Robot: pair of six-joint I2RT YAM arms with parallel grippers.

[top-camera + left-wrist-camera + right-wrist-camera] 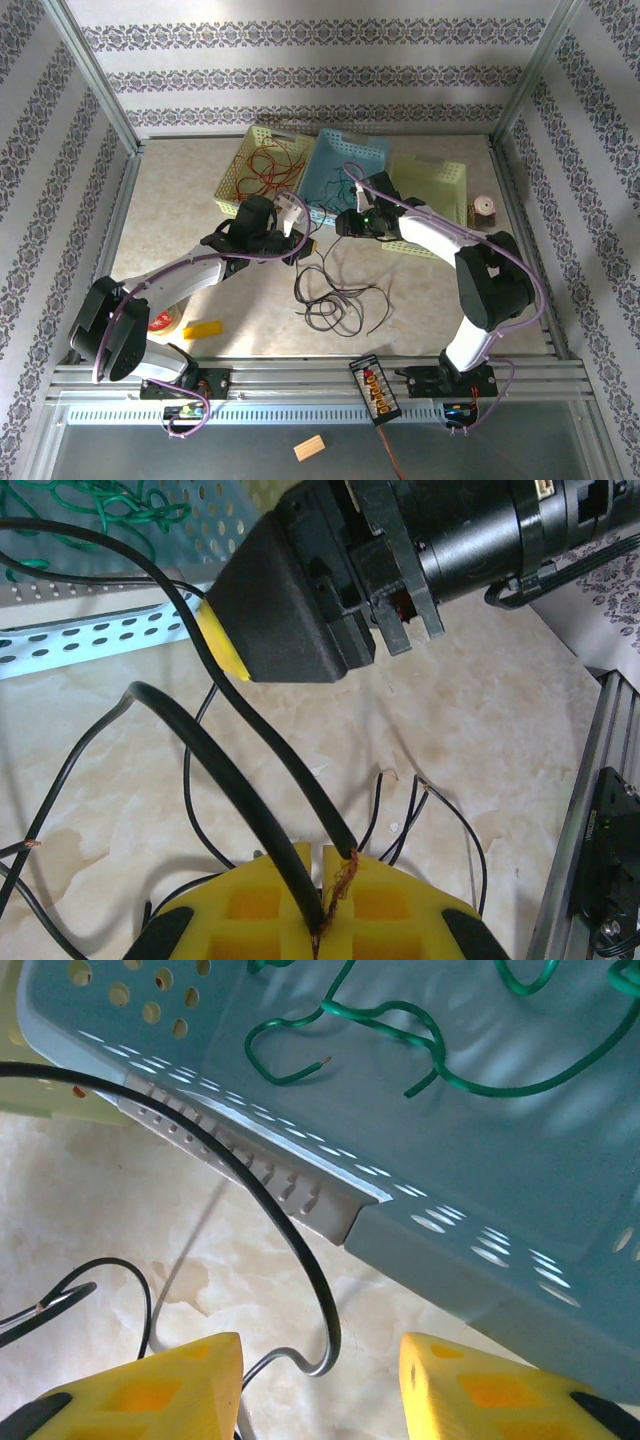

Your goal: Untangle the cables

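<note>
Currently left gripper [320, 870] clamps a black cable [232, 798], while right gripper [320, 1355], jaws apart, straddles a black loop [331, 1320] just beside the blue basket [480, 1160], loop arching basket-ward.

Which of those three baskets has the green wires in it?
The blue basket in the middle: green cables lie in it. The yellow basket left of it holds red cables instead. Black cables lie loose on the table.
</note>
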